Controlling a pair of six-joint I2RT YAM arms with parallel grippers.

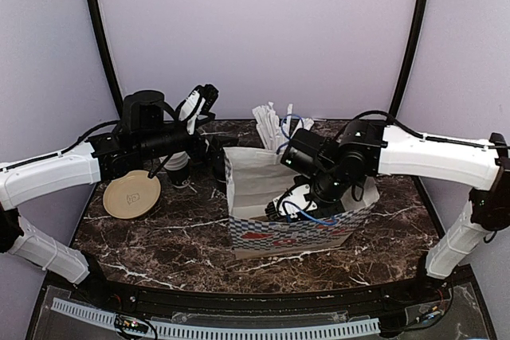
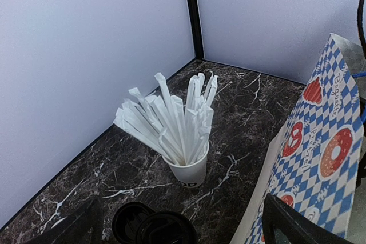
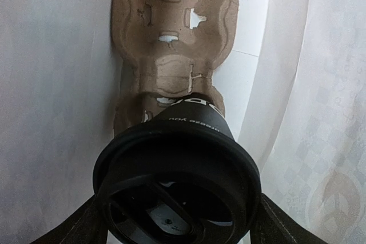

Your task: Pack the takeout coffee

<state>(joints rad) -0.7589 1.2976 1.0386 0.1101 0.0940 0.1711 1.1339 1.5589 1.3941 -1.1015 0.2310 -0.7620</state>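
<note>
Inside the blue-checked paper bag [image 1: 303, 236], the right gripper [image 3: 177, 224] grips the lidded black paper cup [image 3: 177, 164] over a brown pulp carrier [image 3: 171, 38]. Left gripper [image 2: 180, 227] gapes empty.

The tabletop [image 1: 183, 232] is shiny stone. The bag [image 2: 320, 141] is smooth paper. The cup carrier [image 3: 171, 44] is rough brown cardboard. The takeout coffee [image 3: 177, 152] has a lid that may be matt plastic.

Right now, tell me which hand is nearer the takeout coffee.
Right. The right hand grips the takeout coffee inside the paper bag; the left hand is open outside it.
</note>
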